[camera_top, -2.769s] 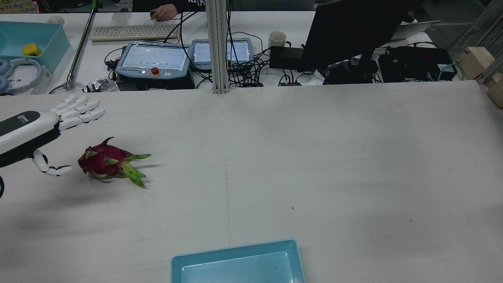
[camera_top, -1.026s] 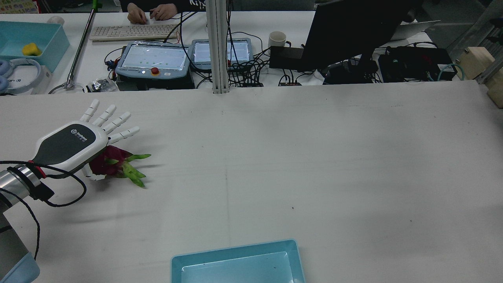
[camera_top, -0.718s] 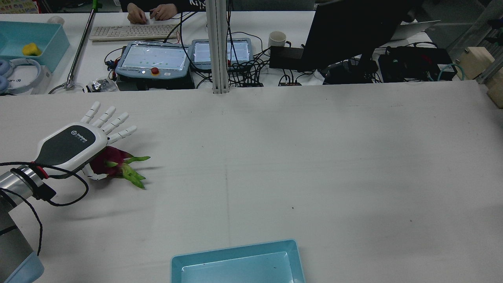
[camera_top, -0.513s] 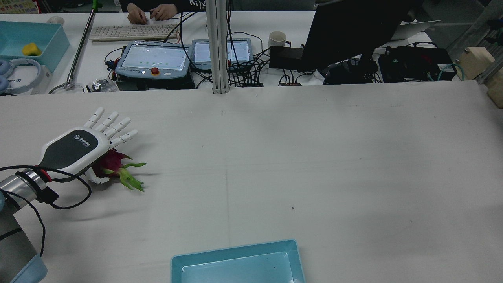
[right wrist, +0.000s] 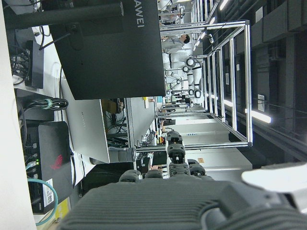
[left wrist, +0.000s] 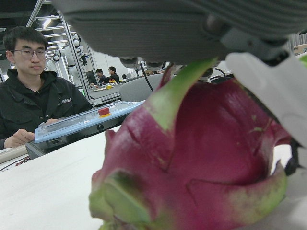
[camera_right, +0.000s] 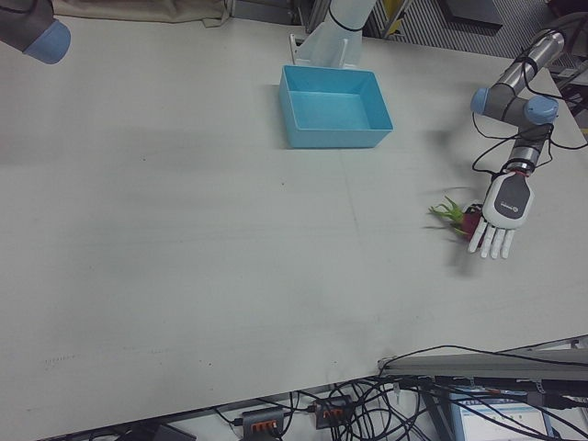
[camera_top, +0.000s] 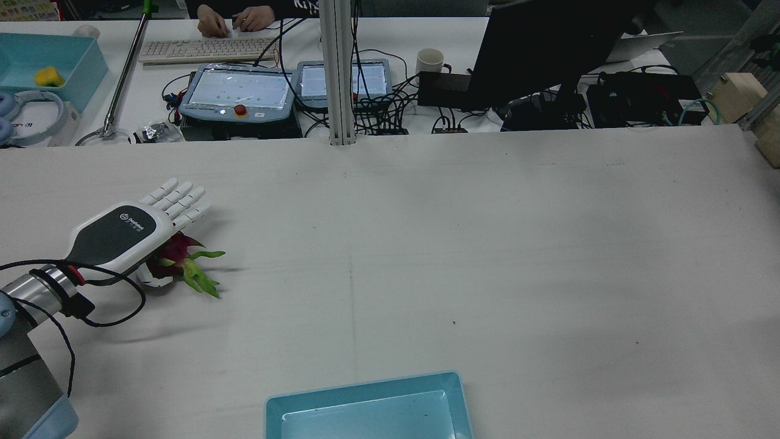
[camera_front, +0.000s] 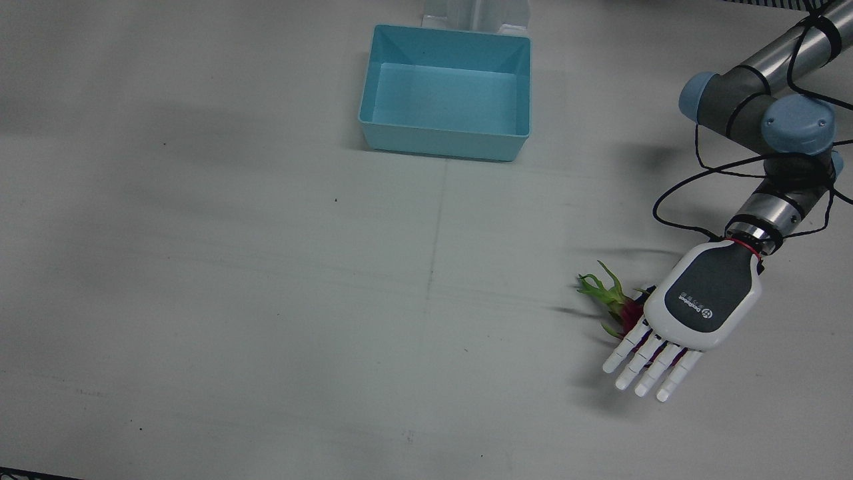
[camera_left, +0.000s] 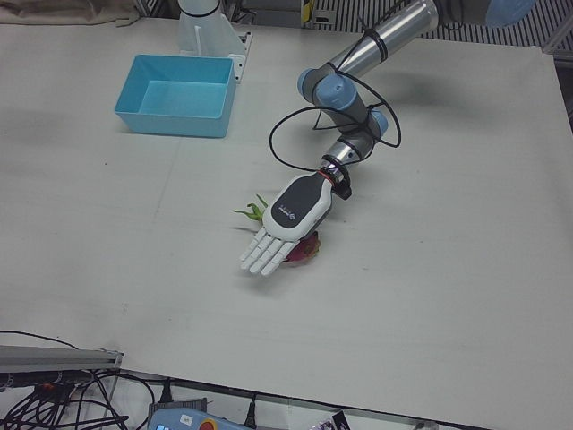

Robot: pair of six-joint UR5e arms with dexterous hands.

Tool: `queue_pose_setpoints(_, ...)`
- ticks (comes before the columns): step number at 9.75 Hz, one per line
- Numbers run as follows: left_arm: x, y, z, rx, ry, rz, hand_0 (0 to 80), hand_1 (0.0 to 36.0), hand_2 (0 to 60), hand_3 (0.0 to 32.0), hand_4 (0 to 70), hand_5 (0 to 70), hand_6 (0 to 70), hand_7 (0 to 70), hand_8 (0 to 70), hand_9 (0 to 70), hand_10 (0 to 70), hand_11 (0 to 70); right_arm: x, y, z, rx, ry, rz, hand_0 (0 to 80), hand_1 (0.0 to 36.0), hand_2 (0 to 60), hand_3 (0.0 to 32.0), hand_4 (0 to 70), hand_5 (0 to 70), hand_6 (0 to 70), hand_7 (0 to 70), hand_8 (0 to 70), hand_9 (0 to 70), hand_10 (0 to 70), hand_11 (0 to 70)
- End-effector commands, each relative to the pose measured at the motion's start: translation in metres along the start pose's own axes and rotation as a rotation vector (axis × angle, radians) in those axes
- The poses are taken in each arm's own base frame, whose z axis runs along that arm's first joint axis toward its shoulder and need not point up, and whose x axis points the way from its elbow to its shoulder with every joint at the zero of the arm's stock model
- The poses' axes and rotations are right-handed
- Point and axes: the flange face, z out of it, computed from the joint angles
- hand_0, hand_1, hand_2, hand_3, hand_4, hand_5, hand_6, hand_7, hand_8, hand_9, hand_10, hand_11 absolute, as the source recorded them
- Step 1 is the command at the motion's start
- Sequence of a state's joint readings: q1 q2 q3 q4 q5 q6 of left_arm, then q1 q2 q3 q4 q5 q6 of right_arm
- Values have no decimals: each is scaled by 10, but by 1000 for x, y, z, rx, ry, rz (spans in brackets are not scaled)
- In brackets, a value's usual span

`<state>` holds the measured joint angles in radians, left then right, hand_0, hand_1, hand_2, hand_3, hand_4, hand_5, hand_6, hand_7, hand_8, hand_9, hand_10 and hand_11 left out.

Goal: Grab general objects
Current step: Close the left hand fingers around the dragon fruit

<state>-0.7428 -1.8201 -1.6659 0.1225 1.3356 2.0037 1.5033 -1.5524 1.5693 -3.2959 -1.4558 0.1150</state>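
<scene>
A magenta dragon fruit [camera_front: 622,311] with green scales lies on the white table at the robot's left side. It also shows in the rear view [camera_top: 178,255] and fills the left hand view [left wrist: 206,158]. My left hand [camera_front: 700,307] lies palm down right over it, open, fingers stretched past the fruit's far side; the thumb [camera_top: 150,281] sits low beside the fruit. The hand hides most of the fruit from above. My right hand [right wrist: 175,158] shows only in its own view, fingers extended, holding nothing.
An empty light-blue bin [camera_front: 443,143] stands at the table's middle, on the robot's side [camera_top: 365,390]. Beyond the far table edge are teach pendants [camera_top: 237,91], cables and a monitor [camera_top: 548,49].
The left hand swung from the table's left edge to above the dragon fruit and sank lower onto it. The fruit shifted slightly left and turned a little under the hand.
</scene>
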Motion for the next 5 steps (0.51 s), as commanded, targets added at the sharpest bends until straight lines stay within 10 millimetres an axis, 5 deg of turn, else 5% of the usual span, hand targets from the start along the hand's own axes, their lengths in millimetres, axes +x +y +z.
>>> queue_pose_setpoints(1, 0, -1, 1, 3, 6, -2, 558, 308, 361, 0, 0, 58, 63, 207, 60, 27, 0, 0, 0, 0, 0, -1, 0, 0, 0, 0, 0, 0, 0, 0, 0, 0, 0, 0, 0, 0)
queue_pose_setpoints(2, 0, -1, 1, 5, 10, -3, 560, 302, 359, 0, 0, 49, 113, 265, 109, 39, 21, 55, 0, 0, 0, -1, 0, 0, 0, 0, 0, 0, 0, 0, 0, 0, 0, 0, 0, 0)
queue_pose_setpoints(5, -4, 3, 3, 3, 9, -3, 557, 261, 352, 0, 31, 90, 288, 417, 267, 193, 398, 579, 0, 0, 0, 1, 0, 0, 0, 0, 0, 0, 0, 0, 0, 0, 0, 0, 0, 0)
